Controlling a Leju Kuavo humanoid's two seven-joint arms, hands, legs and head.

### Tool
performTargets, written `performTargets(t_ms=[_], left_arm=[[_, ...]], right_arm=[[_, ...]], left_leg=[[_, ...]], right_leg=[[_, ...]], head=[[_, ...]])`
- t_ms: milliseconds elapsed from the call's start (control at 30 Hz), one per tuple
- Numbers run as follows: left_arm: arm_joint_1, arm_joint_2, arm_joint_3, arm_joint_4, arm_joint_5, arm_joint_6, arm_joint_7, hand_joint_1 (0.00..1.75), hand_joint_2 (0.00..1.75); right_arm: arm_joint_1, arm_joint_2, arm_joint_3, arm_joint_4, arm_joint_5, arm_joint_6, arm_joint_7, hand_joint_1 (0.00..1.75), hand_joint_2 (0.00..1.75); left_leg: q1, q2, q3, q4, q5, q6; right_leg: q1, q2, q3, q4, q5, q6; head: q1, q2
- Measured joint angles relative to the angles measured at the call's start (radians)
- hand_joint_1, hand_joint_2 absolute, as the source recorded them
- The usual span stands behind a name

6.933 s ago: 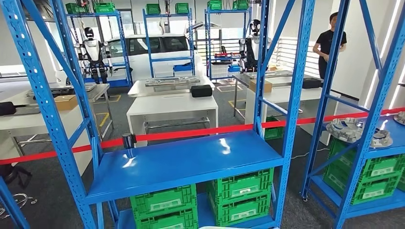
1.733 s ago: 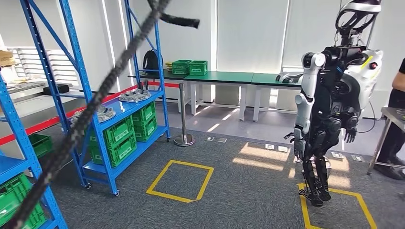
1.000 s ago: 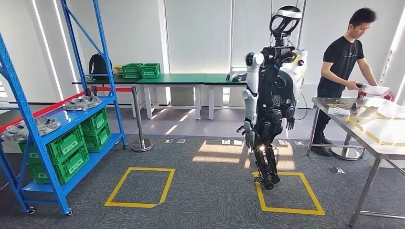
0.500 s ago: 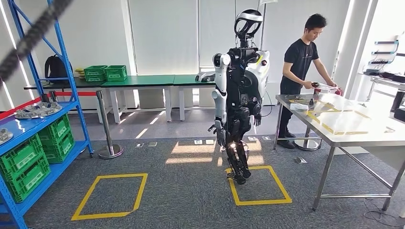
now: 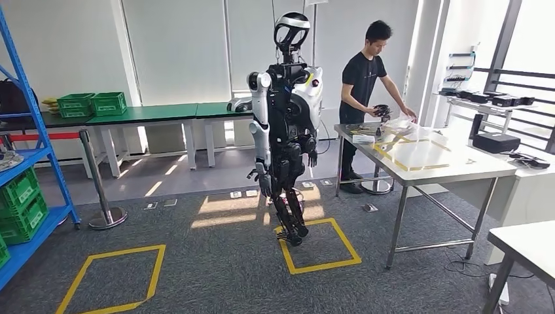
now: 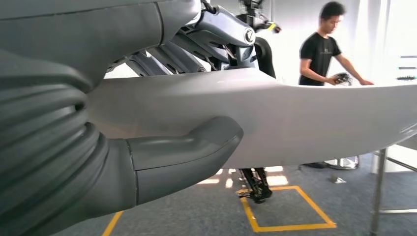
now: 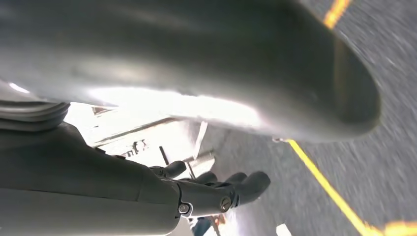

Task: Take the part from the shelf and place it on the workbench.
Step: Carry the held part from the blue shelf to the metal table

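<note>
A blue steel shelf (image 5: 26,131) is cut off at the left edge. The part (image 6: 275,118), a broad smooth grey sheet, is gripped by the left hand (image 6: 162,157), its thick thumb pressed beneath, and is held over grey carpet. The right hand (image 7: 216,191) is fairly sharp; its dark fingers lie under the part's curved metal edge. At right, a steel workbench (image 5: 458,171) is seen beside a person (image 5: 366,85).

A grey part (image 7: 196,64) lies above the right hand's dark fingers (image 7: 236,189).

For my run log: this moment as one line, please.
phase: carry; left hand: holds part; right hand: unclear; workbench: ahead right
</note>
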Motion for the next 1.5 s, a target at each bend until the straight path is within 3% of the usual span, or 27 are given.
performTargets(t_ms=[67,133,200,233,267,300,367,433,500,567,600,667,733,767,800,867,933,1033,1100,1200,1233,1267,1300,1400,1467,1500], left_arm=[[0.000,-0.005,0.005,-0.001,-0.006,-0.002,-0.005,1.75,1.75],[0.001,-0.008,0.009,0.000,-0.010,-0.004,-0.008,1.75,1.75],[0.004,-0.008,0.010,0.002,-0.011,-0.006,-0.009,1.75,1.75],[0.005,-0.008,0.011,0.003,-0.011,-0.007,-0.010,1.75,1.75],[0.006,-0.008,0.012,0.004,-0.012,-0.008,-0.010,1.75,1.75],[0.007,-0.009,0.014,0.004,-0.012,-0.008,-0.011,1.75,1.75],[0.006,-0.011,0.019,0.004,-0.013,-0.008,-0.012,1.75,1.75],[0.005,-0.012,0.024,0.004,-0.013,-0.008,-0.012,1.75,1.75],[0.005,-0.013,0.025,0.003,-0.012,-0.008,-0.012,1.75,1.75],[0.005,-0.017,0.028,0.002,-0.012,-0.008,-0.013,1.75,1.75],[0.005,-0.018,0.030,0.002,-0.011,-0.007,-0.014,1.75,1.75],[0.007,-0.017,0.033,0.003,-0.010,-0.006,-0.017,1.75,1.75],[0.011,-0.015,0.034,0.006,-0.010,-0.005,-0.020,1.75,1.75],[0.013,-0.014,0.034,0.007,-0.010,-0.005,-0.021,1.75,1.75],[0.014,-0.014,0.034,0.007,-0.010,-0.005,-0.023,1.75,1.75],[0.015,-0.014,0.034,0.007,-0.009,-0.005,-0.025,1.75,1.75],[0.015,-0.014,0.035,0.007,-0.009,-0.005,-0.026,1.75,1.75],[0.014,-0.016,0.036,0.006,-0.009,-0.005,-0.027,1.75,1.75],[0.013,-0.017,0.037,0.005,-0.008,-0.006,-0.031,1.75,1.75],[0.014,-0.014,0.040,0.007,-0.002,-0.015,-0.053,1.75,1.75],[0.016,-0.013,0.040,0.008,0.001,-0.019,-0.059,1.75,1.75],[0.016,-0.012,0.040,0.009,0.003,-0.022,-0.064,1.75,1.75],[0.017,-0.012,0.040,0.010,0.004,-0.024,-0.066,1.75,1.75],[0.013,-0.012,0.040,0.010,0.006,-0.025,-0.068,1.75,1.75],[0.012,-0.011,0.041,0.011,0.008,-0.027,-0.068,1.75,1.75],[0.012,-0.011,0.041,0.012,0.010,-0.029,-0.069,1.75,1.75]], right_arm=[[0.003,0.000,0.000,0.000,0.008,0.061,0.013,0.00,0.00],[0.002,0.000,0.000,0.000,0.010,0.107,0.018,0.00,0.00],[0.000,0.000,0.000,0.000,0.011,0.139,0.018,0.00,0.00],[0.001,0.000,0.000,0.000,0.011,0.160,0.018,0.00,0.00],[0.001,0.000,0.000,0.000,0.011,0.183,0.019,0.00,0.00],[0.002,0.000,0.000,0.000,0.011,0.206,0.018,0.00,0.00],[0.001,0.001,0.000,0.000,0.012,0.237,0.016,0.00,0.00],[0.000,0.002,0.000,0.000,0.013,0.250,0.014,0.00,0.00],[0.003,0.004,0.000,0.000,0.014,0.255,0.013,0.00,0.00],[0.006,0.005,0.001,0.000,0.015,0.257,0.012,0.00,0.00],[0.005,0.005,0.001,0.000,0.016,0.258,0.011,0.00,0.00],[0.001,0.005,0.001,0.000,0.016,0.260,0.011,0.00,0.00],[0.001,0.005,0.001,0.001,0.016,0.260,0.011,0.00,0.00],[0.002,0.005,0.001,0.001,0.016,0.259,0.011,0.00,0.00],[0.003,0.005,0.001,0.001,0.016,0.259,0.011,0.00,0.00],[0.002,0.005,0.001,0.000,0.016,0.257,0.011,0.00,0.00],[0.001,0.005,0.001,0.000,0.016,0.255,0.011,0.00,0.00],[0.003,0.006,0.002,0.000,0.016,0.255,0.011,0.00,0.00],[0.004,0.006,0.002,0.000,0.016,0.254,0.011,0.00,0.00],[0.002,0.006,0.002,0.000,0.016,0.247,0.007,0.00,0.00],[0.002,0.006,0.002,0.000,0.016,0.242,0.004,0.00,0.00],[0.003,0.006,0.002,0.000,0.016,0.237,0.000,0.00,0.00],[0.003,0.006,0.002,0.000,0.015,0.233,-0.004,0.00,0.00],[0.002,0.006,0.002,0.000,0.015,0.223,-0.009,0.00,0.00],[0.002,0.006,0.002,0.000,0.015,0.218,-0.010,0.00,0.00],[0.003,0.006,0.002,0.000,0.015,0.216,-0.011,0.00,0.00]], left_leg=[[0.005,-0.030,-0.012,0.032,-0.026,-0.011],[0.010,-0.078,-0.057,0.137,-0.088,-0.021],[0.011,-0.093,-0.114,0.262,-0.139,-0.022],[0.011,-0.095,-0.127,0.290,-0.142,-0.020],[0.011,-0.097,-0.122,0.279,-0.125,-0.017],[0.011,-0.102,-0.100,0.231,-0.093,-0.013],[0.011,-0.136,-0.033,0.089,-0.025,-0.004],[0.008,-0.165,0.004,0.008,-0.001,0.000],[0.004,-0.161,0.009,-0.005,0.002,0.007],[0.005,-0.143,0.013,-0.019,0.015,0.020],[0.008,-0.133,0.014,-0.026,0.021,0.025],[0.008,-0.109,0.012,-0.030,0.024,0.032],[0.007,-0.085,0.007,-0.027,0.024,0.033],[0.006,-0.074,0.006,-0.025,0.023,0.033],[0.007,-0.065,0.004,-0.022,0.022,0.032],[0.004,-0.047,0.002,-0.015,0.016,0.026],[0.000,-0.035,0.001,-0.007,0.008,0.017],[-0.002,-0.024,0.002,-0.006,0.004,0.004],[0.001,-0.046,-0.014,0.032,-0.024,-0.008],[0.008,-0.090,-0.096,0.218,-0.119,-0.020],[0.009,-0.093,-0.120,0.269,-0.134,-0.021],[0.009,-0.095,-0.129,0.286,-0.129,-0.019],[0.009,-0.097,-0.119,0.262,-0.105,-0.017],[0.010,-0.138,-0.027,0.060,-0.007,-0.004],[0.008,-0.162,0.002,-0.004,0.009,0.003],[0.006,-0.158,0.004,-0.008,0.010,0.006]], right_leg=[[-0.004,0.015,-0.002,-0.003,0.005,-0.011],[-0.005,0.030,-0.005,-0.005,0.010,-0.020],[-0.004,0.051,-0.010,-0.004,0.012,-0.023],[-0.003,0.062,-0.012,-0.004,0.013,-0.024],[-0.003,0.074,-0.013,-0.003,0.015,-0.024],[-0.003,0.085,-0.013,-0.003,0.016,-0.023],[-0.004,0.107,-0.015,-0.002,0.019,-0.018],[-0.007,0.125,-0.020,-0.004,0.024,-0.007],[-0.012,0.141,-0.024,-0.012,0.033,0.009],[-0.012,0.122,-0.032,-0.003,0.028,0.018],[-0.010,0.099,-0.046,0.027,0.008,0.020],[-0.004,0.053,-0.101,0.147,-0.057,0.024],[-0.003,0.043,-0.149,0.258,-0.098,0.029],[-0.003,0.040,-0.147,0.263,-0.093,0.031],[-0.003,0.034,-0.122,0.224,-0.070,0.032],[-0.001,0.008,-0.039,0.084,-0.017,0.030],[0.004,-0.007,0.007,0.000,0.003,0.017],[0.005,0.009,0.004,-0.010,0.005,-0.004],[-0.001,0.020,0.004,-0.013,0.010,-0.016],[-0.002,0.039,0.001,-0.014,0.013,-0.024],[-0.002,0.047,0.001,-0.014,0.013,-0.024],[-0.002,0.056,0.000,-0.013,0.013,-0.024],[-0.002,0.066,0.001,-0.013,0.014,-0.024],[-0.003,0.094,-0.001,-0.012,0.016,-0.018],[-0.005,0.110,-0.007,-0.012,0.022,-0.007],[-0.007,0.119,-0.010,-0.015,0.026,0.001]], head=[[-0.001,0.000],[-0.002,0.000],[-0.004,0.000],[-0.004,0.000],[-0.004,0.000],[-0.004,0.000],[-0.004,0.000],[-0.004,0.000],[-0.004,0.000],[-0.003,0.000],[-0.002,0.000],[0.001,0.000],[0.002,0.000],[0.002,0.000],[0.003,0.000],[0.003,0.000],[0.003,0.000],[0.001,0.000],[-0.001,0.000],[-0.004,0.000],[-0.004,0.000],[-0.005,0.000],[-0.005,0.000],[-0.005,0.000],[-0.005,0.000],[-0.004,0.000]])
